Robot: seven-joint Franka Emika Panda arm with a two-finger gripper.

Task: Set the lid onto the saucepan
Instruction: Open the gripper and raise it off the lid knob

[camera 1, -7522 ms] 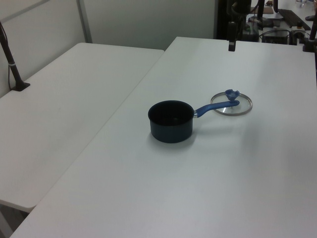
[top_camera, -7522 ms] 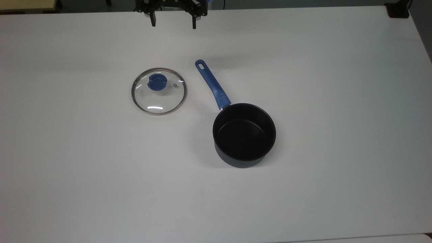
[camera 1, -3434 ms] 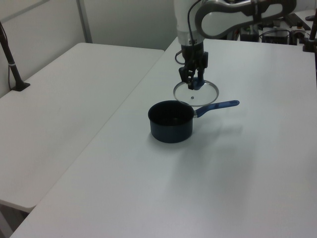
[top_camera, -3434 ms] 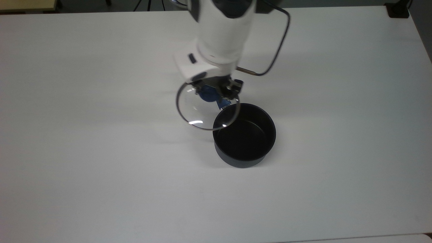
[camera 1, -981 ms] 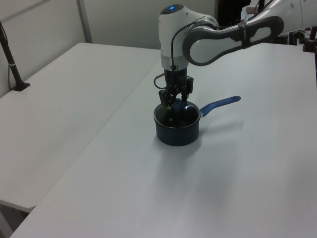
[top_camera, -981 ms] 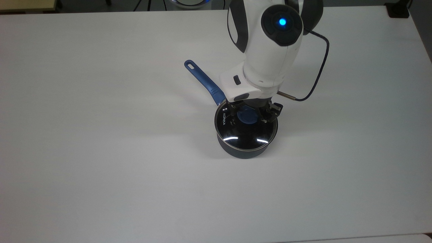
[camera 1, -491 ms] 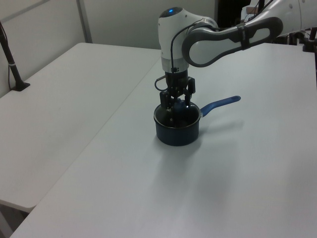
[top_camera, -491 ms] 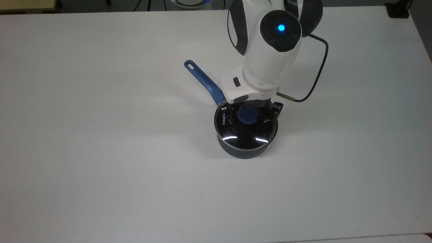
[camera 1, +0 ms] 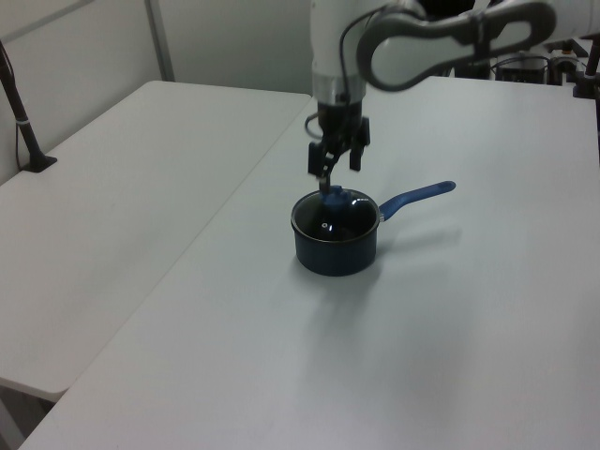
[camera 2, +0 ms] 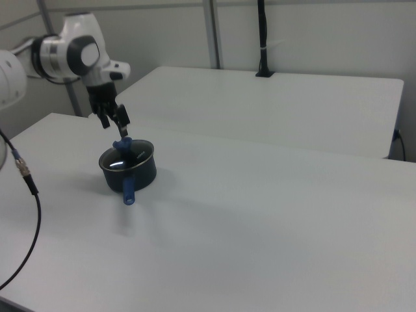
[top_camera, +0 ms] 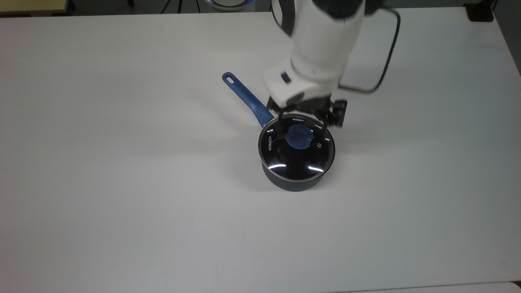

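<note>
Lid seated on the saucepan, hand lifted clear.

Largest first: the white counter (top_camera: 122,203) carries everything, and the robot arm (top_camera: 321,44) reaches over it from the top view's upper edge. Under it stands the saucepan (top_camera: 291,181), its blue handle (top_camera: 248,99) pointing to the top view's upper left. The lid (top_camera: 296,156) lies level on the rim with its blue knob (top_camera: 299,136) in the centre, so the placing looks finished. The hand (camera 1: 337,161) hangs open just above the knob, touching nothing, probably because the lid needs no more holding. Half a second ago its fingers were down around the knob; now it has risen and the arm has drawn back.
</note>
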